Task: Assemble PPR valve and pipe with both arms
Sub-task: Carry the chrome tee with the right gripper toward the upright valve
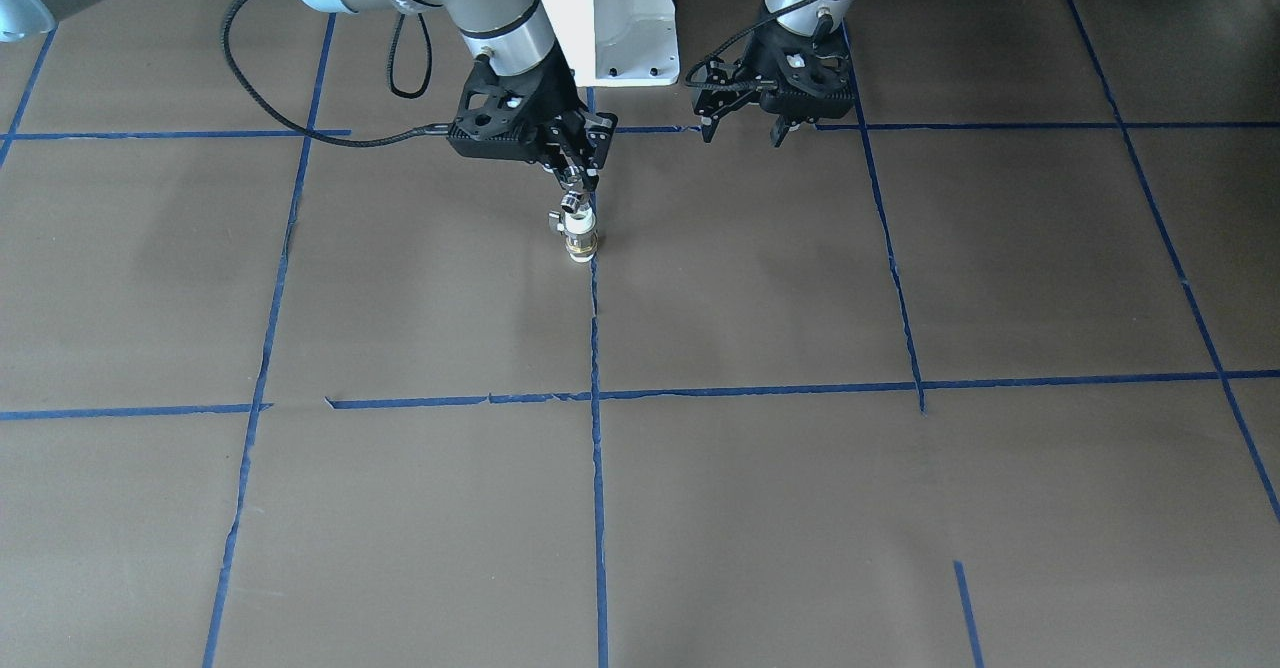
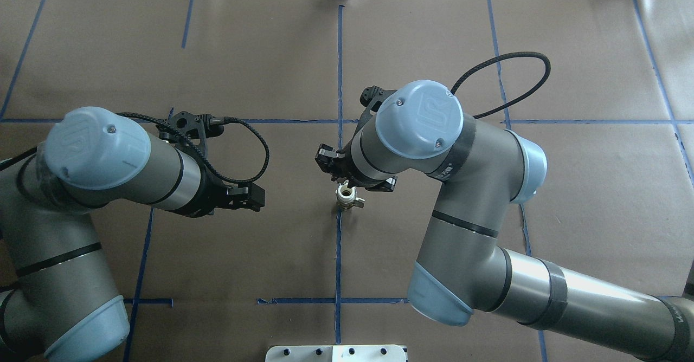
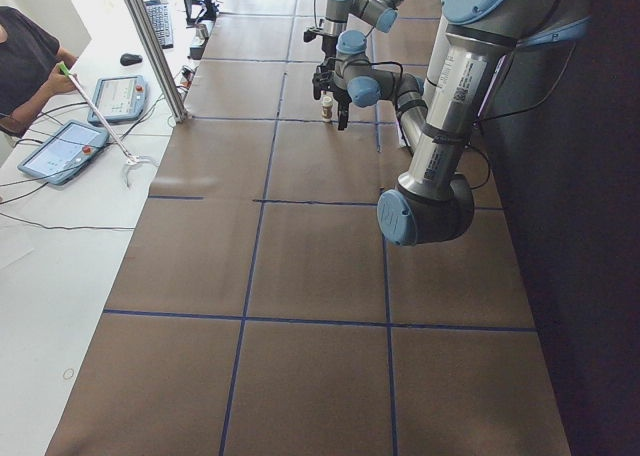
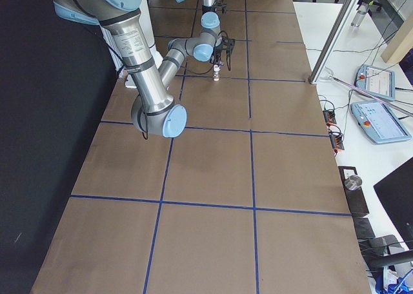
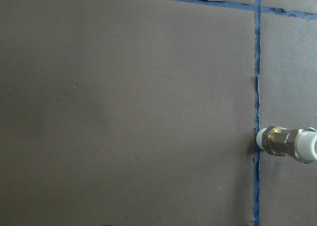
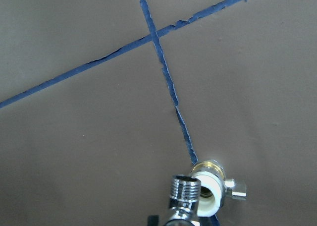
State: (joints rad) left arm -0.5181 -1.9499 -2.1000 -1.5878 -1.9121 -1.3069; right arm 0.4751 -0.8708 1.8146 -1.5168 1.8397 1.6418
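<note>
The PPR valve (image 1: 580,235) stands upright on the brown table on a blue tape line, with white ends, a brass band and a small silver side knob. It also shows in the overhead view (image 2: 345,195), at the right edge of the left wrist view (image 5: 287,142) and in the right wrist view (image 6: 212,186). My right gripper (image 1: 578,186) is shut on the silver pipe fitting (image 1: 572,201), held right at the valve's top white end. Its threaded end (image 6: 185,189) sits beside the valve's opening. My left gripper (image 1: 742,136) is open and empty, off to the side of the valve.
Blue tape lines (image 1: 596,348) divide the brown table cover into squares. A white mounting bracket (image 1: 612,18) stands between the two arms at the robot's base. An operator (image 3: 25,56) and tablets (image 3: 62,148) are on the white bench beyond the table's far edge.
</note>
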